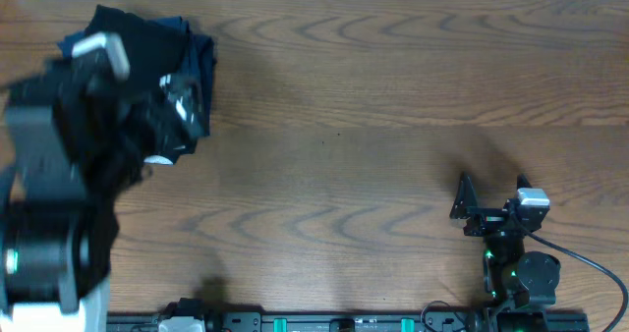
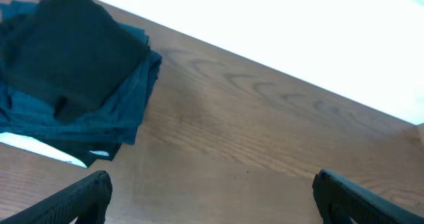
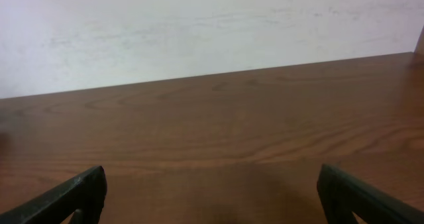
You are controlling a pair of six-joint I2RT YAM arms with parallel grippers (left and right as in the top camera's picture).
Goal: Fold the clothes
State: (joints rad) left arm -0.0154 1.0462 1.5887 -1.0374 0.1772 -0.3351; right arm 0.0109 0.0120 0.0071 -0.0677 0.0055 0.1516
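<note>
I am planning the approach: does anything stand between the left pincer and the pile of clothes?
Nothing visible does. In the left wrist view, only bare table lies between the open left pincer and the pile of clothes.

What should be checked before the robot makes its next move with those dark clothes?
1. The left gripper is open: ok, jaws wide apart.
2. The left gripper is empty: ok.
3. The clothes sit piled on the table, far left: ok.
4. The pile is fully folded: cannot tell; the left arm hides part of it overhead.
5. The right gripper is open, away from the clothes: ok.
</note>
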